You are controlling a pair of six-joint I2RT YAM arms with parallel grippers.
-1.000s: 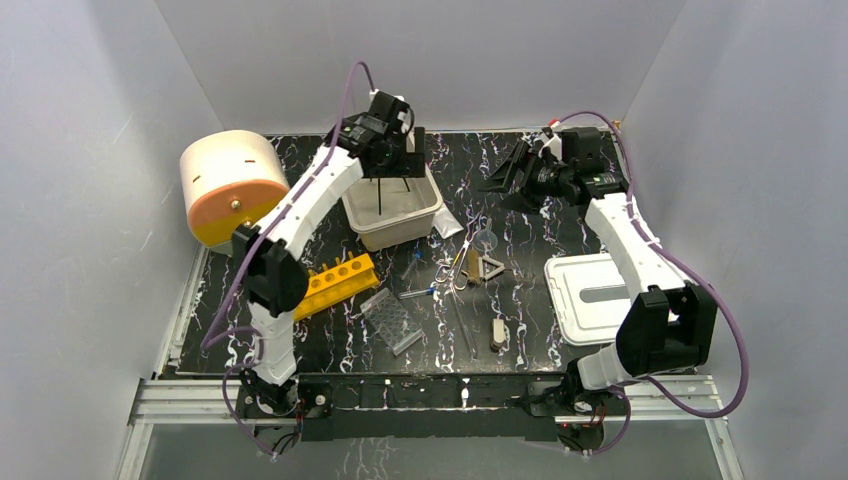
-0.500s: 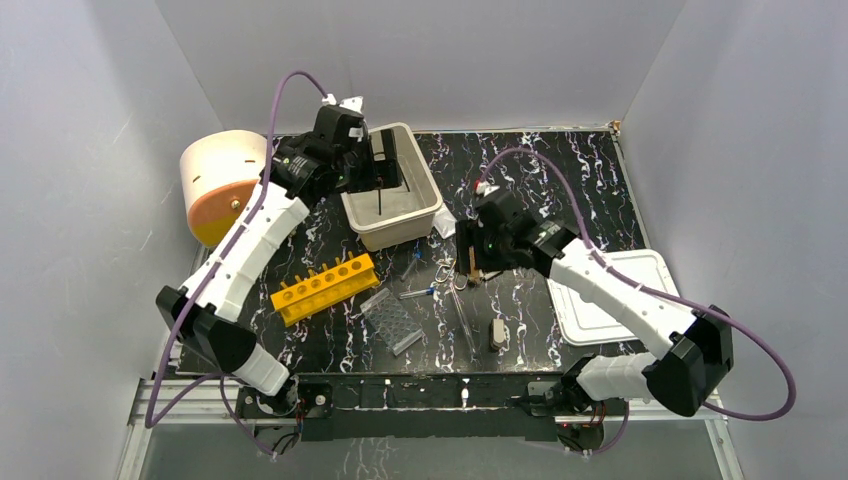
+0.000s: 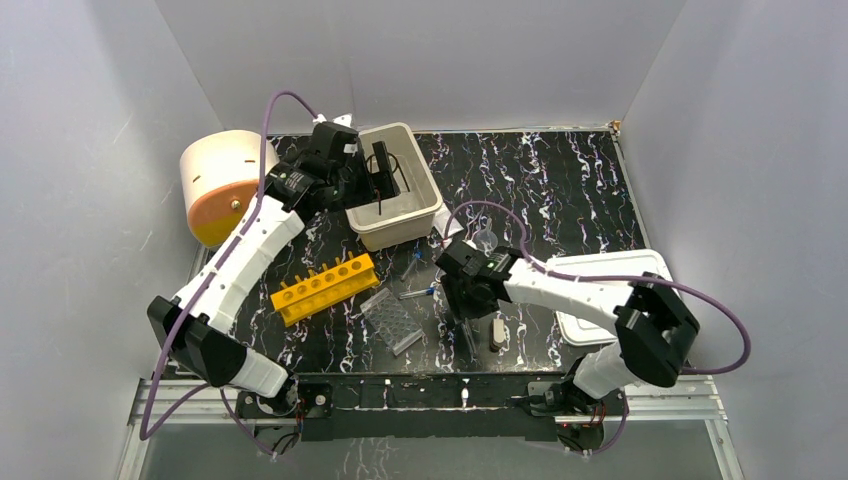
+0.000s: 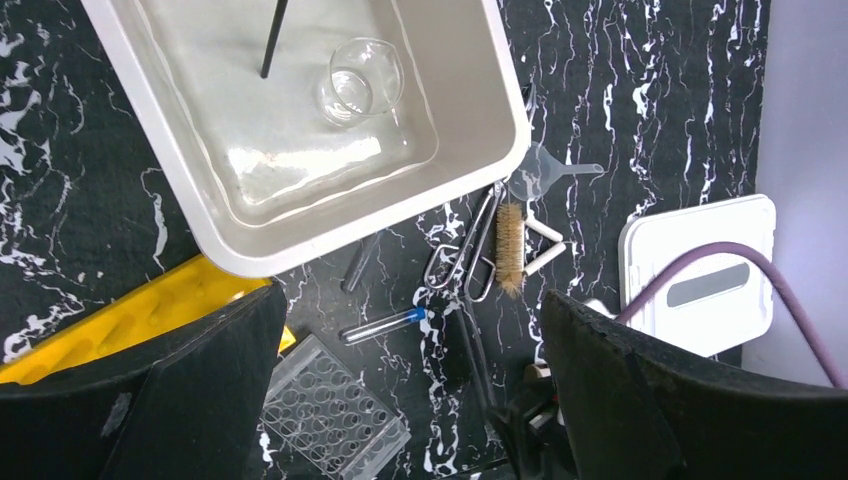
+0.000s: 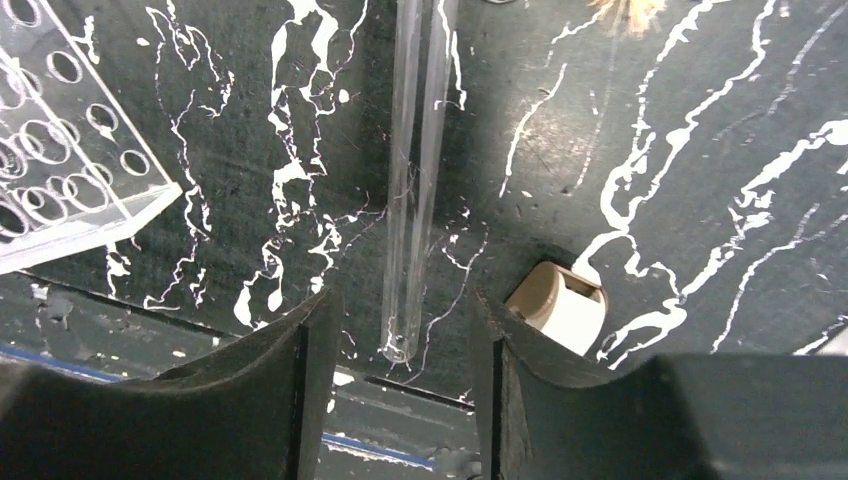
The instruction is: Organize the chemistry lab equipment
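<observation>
Noted left claw (image 4: pixel 412 310) drawn back since the earlier view from over the beige tub (image 4: pixel 480 100) toward its left side, fingers spread wide, nothing held. Found black wire stand (image 4: pixel 272 40) left inside the tub near a small glass beaker (image 4: pixel 355 80); judged as one item filed. Recorded loose on the table in front and to the right of the tub: blue-capped tube (image 4: pixel 385 325), scissor-handled forceps (image 4: pixel 465 265), bristle brush (image 4: pixel 510 250), funnel (image 4: pixel 545 175), pale triangle (image 4: pixel 548 245). Noted right claw (image 5: pixel 400 340) swung in from the far right and lowered to mid-table, jaws apart, straddling the near end of a thin glass tube (image 5: pixel 415 150) with a gap either side; tan stopper (image 5: pixel 560 300) just beside. Judged as next pickup about to begin, with care needed in closing on so slim a tube. Found white lid (image 4: pixel 660 240) lying flat at far right.
</observation>
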